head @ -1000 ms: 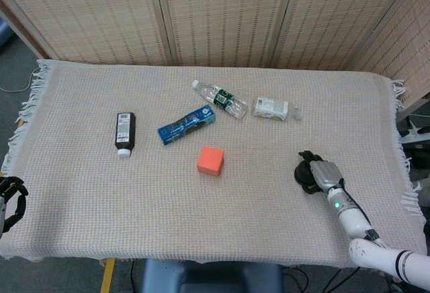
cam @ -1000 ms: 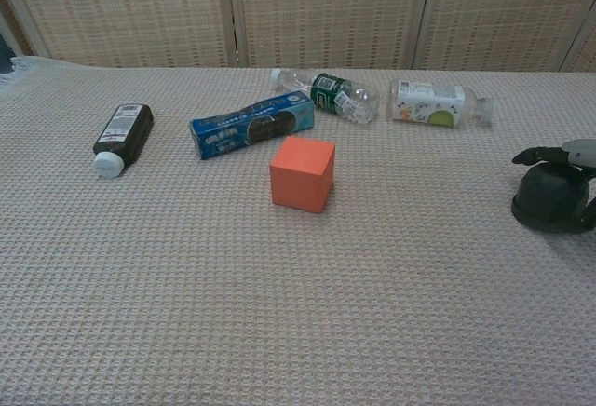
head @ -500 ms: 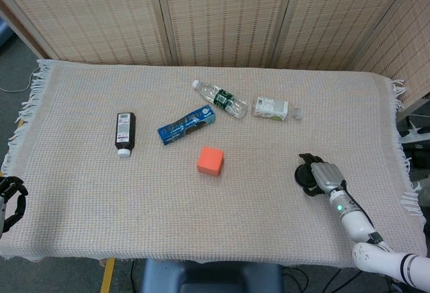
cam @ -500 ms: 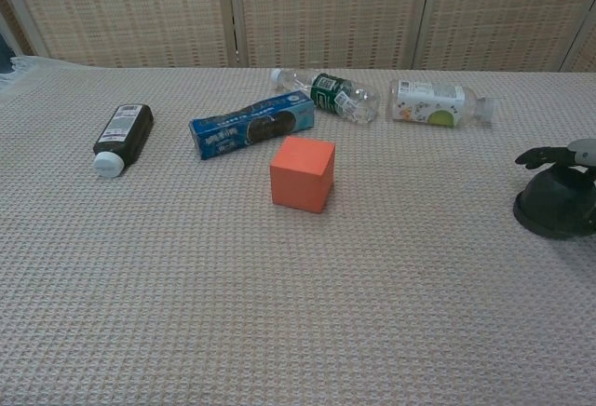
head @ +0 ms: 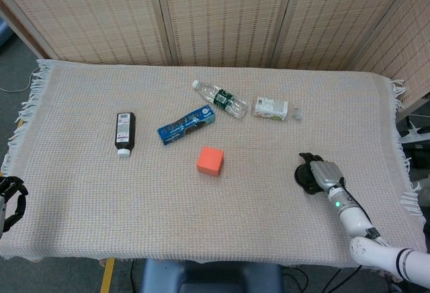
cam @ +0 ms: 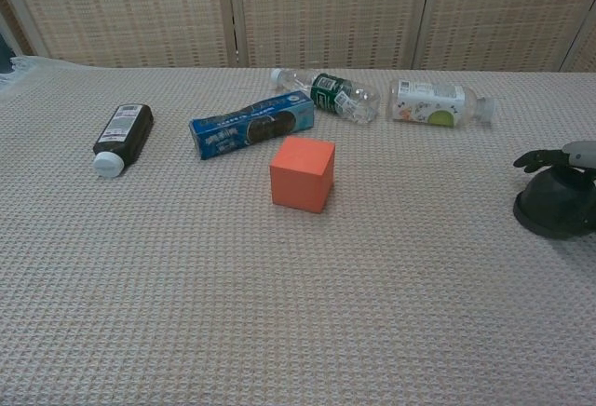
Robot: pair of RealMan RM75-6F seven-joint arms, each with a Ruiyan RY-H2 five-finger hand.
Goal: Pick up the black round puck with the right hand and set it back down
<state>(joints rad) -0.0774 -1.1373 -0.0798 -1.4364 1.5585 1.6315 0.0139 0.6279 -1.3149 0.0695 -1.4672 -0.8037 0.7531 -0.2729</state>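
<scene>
Chest view: right hand (cam: 570, 156) draped over black puck (cam: 551, 205) on cloth (cam: 279, 313) at right edge; grip unclear. Judgement: close evenly around the sides, lift straight, lower flat.

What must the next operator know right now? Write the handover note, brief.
Right hand: draped over the black round puck near the cloth's right side; puck rests on the cloth, and a firm grip cannot be confirmed.
Left hand: above the table's left edge, fingers curled, holding nothing.
Done: reach to the puck.
Left: lift it, set it back down, release.
</scene>
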